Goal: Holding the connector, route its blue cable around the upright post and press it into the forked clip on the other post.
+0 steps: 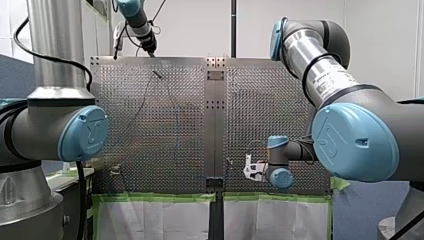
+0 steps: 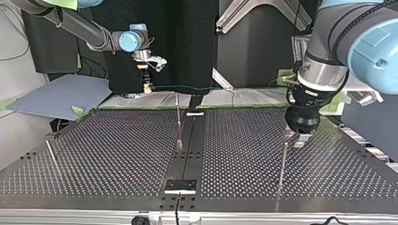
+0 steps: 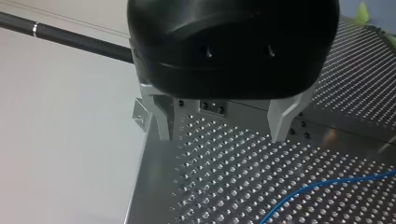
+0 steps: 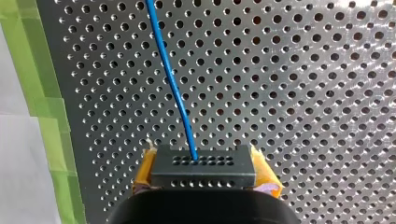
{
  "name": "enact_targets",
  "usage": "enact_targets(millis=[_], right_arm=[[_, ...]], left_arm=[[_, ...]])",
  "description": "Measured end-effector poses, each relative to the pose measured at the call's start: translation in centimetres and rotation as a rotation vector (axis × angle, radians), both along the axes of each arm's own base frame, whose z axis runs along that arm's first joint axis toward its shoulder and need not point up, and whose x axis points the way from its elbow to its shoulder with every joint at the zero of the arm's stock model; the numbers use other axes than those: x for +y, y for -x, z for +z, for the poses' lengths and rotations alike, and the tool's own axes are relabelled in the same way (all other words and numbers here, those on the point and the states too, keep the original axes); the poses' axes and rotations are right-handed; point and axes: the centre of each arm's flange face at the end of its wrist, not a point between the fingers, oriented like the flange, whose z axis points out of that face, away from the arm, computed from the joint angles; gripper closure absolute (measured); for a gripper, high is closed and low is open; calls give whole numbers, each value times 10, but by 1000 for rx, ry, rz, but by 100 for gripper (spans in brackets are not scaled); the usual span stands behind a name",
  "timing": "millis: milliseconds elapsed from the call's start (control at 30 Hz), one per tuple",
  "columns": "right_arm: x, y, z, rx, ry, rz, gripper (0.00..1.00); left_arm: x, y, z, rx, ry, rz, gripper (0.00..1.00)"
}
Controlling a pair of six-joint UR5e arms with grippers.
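Observation:
My right gripper [image 4: 204, 161] is shut on a black connector [image 4: 203, 173], which sits between its yellow pads [image 4: 145, 171]. The blue cable [image 4: 173, 84] leaves the connector's face and runs ahead over the perforated plate. In the top view that gripper [image 2: 147, 85] hangs over the table's far edge, and the cable [image 2: 185, 87] stretches from it toward the view's right, passing behind a thin upright post [image 2: 178, 123]. My left gripper [image 3: 224, 135] is open with nothing between its metal fingers [image 3: 282, 122]. A loop of cable [image 3: 317, 186] lies ahead of it. A second post [image 2: 283, 168] stands near this gripper [image 2: 300, 136].
A thin rod [image 2: 50, 157] leans at the top view's left. A dark centre strip [image 2: 187, 154] with a small bracket [image 2: 180, 186] divides the perforated table. Green tape [image 4: 46, 107] and white sheeting edge the table beside my right gripper.

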Motion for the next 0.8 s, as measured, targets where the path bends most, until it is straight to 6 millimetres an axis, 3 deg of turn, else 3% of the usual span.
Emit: enact_targets(millis=[400,800], right_arm=[[0,-1,0,0,0,0,100],[1,-1,0,-1,0,1,100]], left_arm=[[0,-13,-13,17,-3,40,0],[6,-9,-16,54,-30,105,0]])
